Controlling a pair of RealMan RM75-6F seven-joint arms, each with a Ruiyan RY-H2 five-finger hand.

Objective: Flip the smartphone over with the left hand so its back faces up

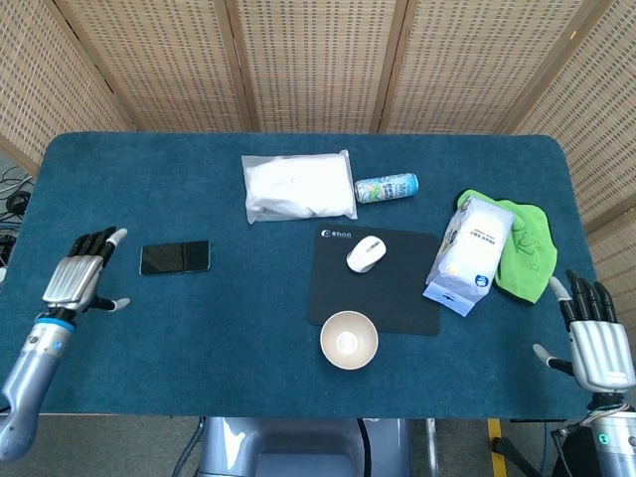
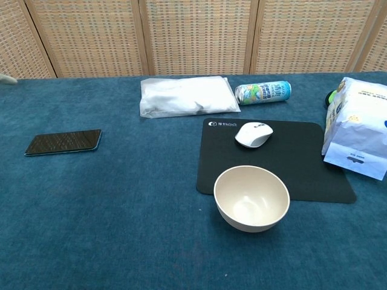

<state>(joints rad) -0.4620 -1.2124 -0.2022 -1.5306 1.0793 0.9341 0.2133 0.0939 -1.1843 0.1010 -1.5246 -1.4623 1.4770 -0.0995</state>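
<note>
We see the smartphone (image 1: 175,257) lying flat on the blue table (image 1: 199,328), toward its left side, dark glossy face up and long side running left to right. In the chest view the phone (image 2: 63,142) sits alone on the cloth, well apart from everything else.

Our left hand (image 1: 81,277) hovers just beside the phone's left end, not touching it; the fingers are held together, thumb apart, and it holds nothing. Our right hand (image 1: 594,333) is at the far right edge of the table, fingers spread upward, also empty.

Farther right of the phone lies a white plastic bag (image 1: 298,187), and beside that a drink can (image 1: 387,187) on its side. Nearer the front is a black mouse pad (image 1: 397,288) with a white mouse (image 1: 365,252) resting on its upper part. A cream bowl (image 1: 348,340) stands upright overlapping the pad's front edge. To the right, a white paper package (image 1: 469,253) lies against a green cloth (image 1: 524,247).
</note>
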